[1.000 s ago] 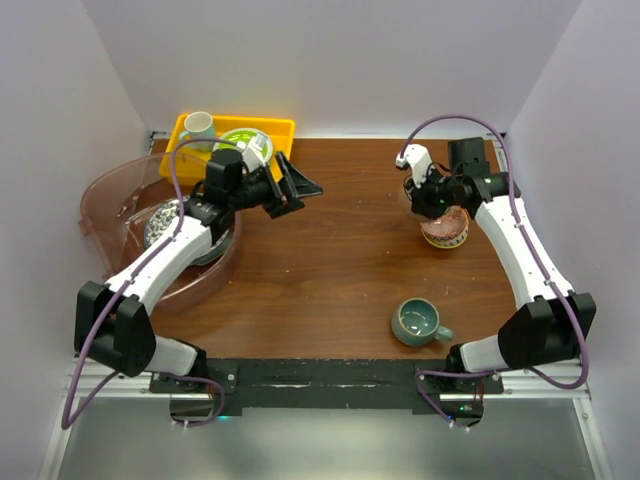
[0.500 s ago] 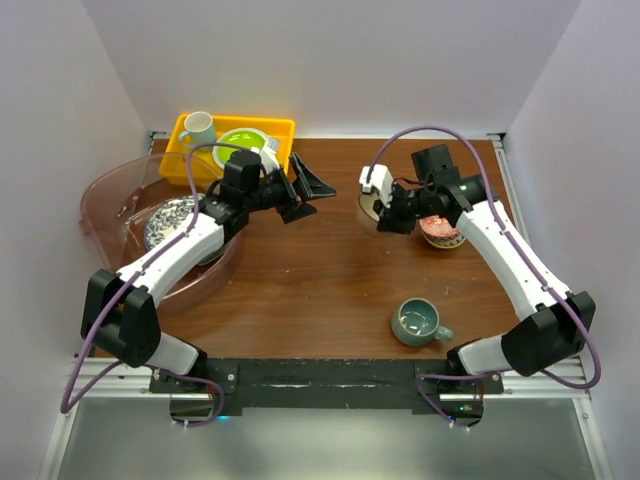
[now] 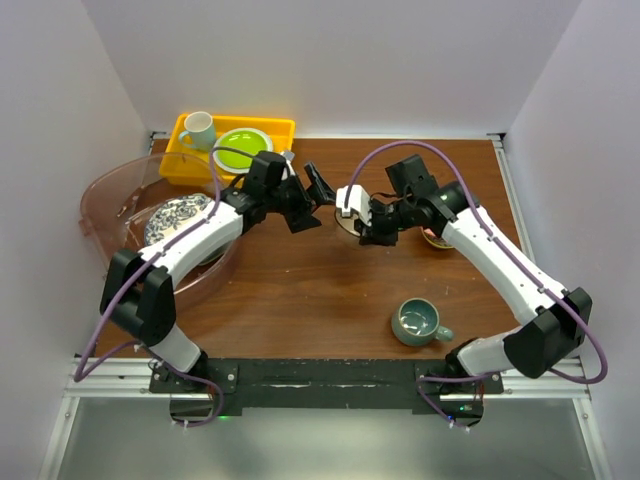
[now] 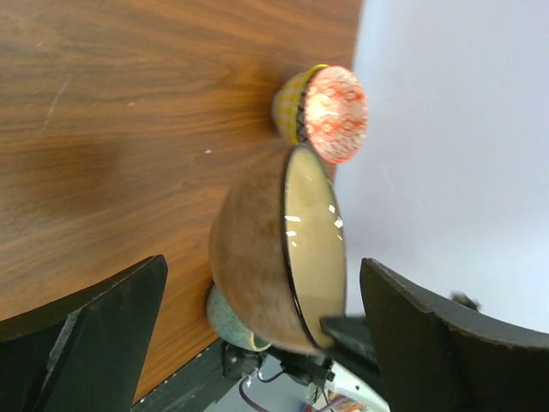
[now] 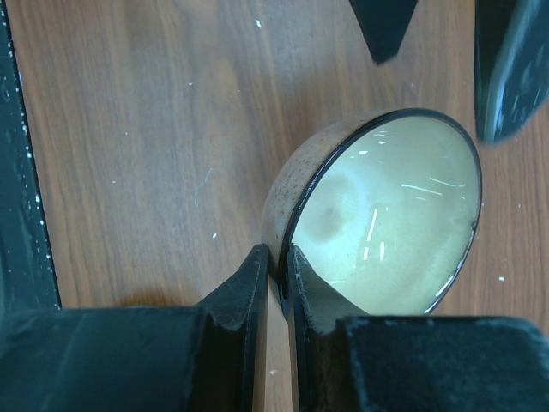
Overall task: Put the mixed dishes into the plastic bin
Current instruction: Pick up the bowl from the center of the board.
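My right gripper (image 5: 280, 268) is shut on the rim of the cream-tan bowl (image 5: 386, 215), which it holds tilted above the middle of the table (image 3: 300, 280). In the top view the bowl (image 3: 346, 224) hangs just left of that gripper (image 3: 364, 226). My left gripper (image 3: 312, 198) is open and faces the bowl (image 4: 257, 257) from the left, a short way off and not touching it. The small reddish bowl (image 3: 440, 238) stands behind the right arm, partly hidden. The teal mug (image 3: 417, 320) stands near the front right. The pinkish plastic bin (image 3: 105, 190) at the left holds a patterned plate (image 3: 175, 217).
A yellow tray (image 3: 285, 128) at the back left carries a white mug (image 3: 198, 128) and a lime-green plate (image 3: 243, 147). The left arm stretches over the bin's right rim. White walls close in the table on three sides.
The right arm has carried the cream-tan bowl left, from beside the reddish bowl to the table's middle. The left arm has moved a little right toward it, still open.
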Tool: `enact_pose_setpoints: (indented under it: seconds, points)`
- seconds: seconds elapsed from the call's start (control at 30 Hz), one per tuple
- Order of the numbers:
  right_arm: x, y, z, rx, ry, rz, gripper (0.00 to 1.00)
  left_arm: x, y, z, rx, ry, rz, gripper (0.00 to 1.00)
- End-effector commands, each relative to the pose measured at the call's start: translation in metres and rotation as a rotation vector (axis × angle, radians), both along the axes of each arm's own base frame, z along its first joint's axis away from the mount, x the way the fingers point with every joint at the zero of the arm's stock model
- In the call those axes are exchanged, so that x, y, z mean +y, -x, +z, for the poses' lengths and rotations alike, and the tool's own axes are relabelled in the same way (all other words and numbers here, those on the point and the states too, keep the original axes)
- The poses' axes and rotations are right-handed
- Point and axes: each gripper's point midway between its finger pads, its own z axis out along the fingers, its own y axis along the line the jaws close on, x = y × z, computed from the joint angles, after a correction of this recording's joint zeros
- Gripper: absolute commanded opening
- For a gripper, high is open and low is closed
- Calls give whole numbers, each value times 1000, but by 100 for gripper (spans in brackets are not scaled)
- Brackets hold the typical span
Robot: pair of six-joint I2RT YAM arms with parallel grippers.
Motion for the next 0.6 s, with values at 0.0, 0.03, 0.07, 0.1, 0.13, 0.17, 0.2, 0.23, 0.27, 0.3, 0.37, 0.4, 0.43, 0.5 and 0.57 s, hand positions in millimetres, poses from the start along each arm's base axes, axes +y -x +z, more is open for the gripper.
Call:
enact_pose_setpoints:
  seconds: [0.0,0.03,0.07,0.1,0.13,0.17,0.2,0.23,0.27,0.3,0.37,0.4,0.43,0.5,0.57]
  points:
    - [13,-15,29,-172,-41,46,0,-6,-1,-3,20,-83,6,99]
    - [14,-15,29,-178,-34,47,0,-7,0,-5,24,-91,1,95]
    - [15,-16,27,-182,-26,50,0,-9,0,-7,24,-102,-2,95]
    - [15,-18,26,-196,-12,48,0,-13,0,-9,19,-115,-18,93]
    - [15,-18,25,-202,-5,48,0,-14,1,-12,29,-132,-23,91]
    - [15,-19,24,-208,1,45,0,-15,1,-16,35,-147,-27,88]
    - [14,-21,24,-221,13,42,0,-18,1,-21,36,-162,-44,84]
    - [15,-22,24,-231,21,41,0,-19,3,-24,44,-172,-51,77]
    - [15,-22,23,-238,29,42,0,-21,4,-27,44,-179,-59,74]
    - [16,-23,23,-249,38,49,0,-24,6,-30,44,-186,-69,66]
    - [14,-24,20,-264,63,47,0,-26,6,-32,43,-194,-79,60]
    - [16,-24,19,-273,71,56,0,-28,6,-33,35,-198,-89,50]
    - [15,-25,19,-282,86,53,0,-27,6,-34,34,-205,-88,45]
    - [17,-24,19,-296,94,65,0,-27,4,-31,12,-212,-98,28]
    - [17,-23,18,-298,101,70,0,-26,3,-30,-7,-225,-103,16]
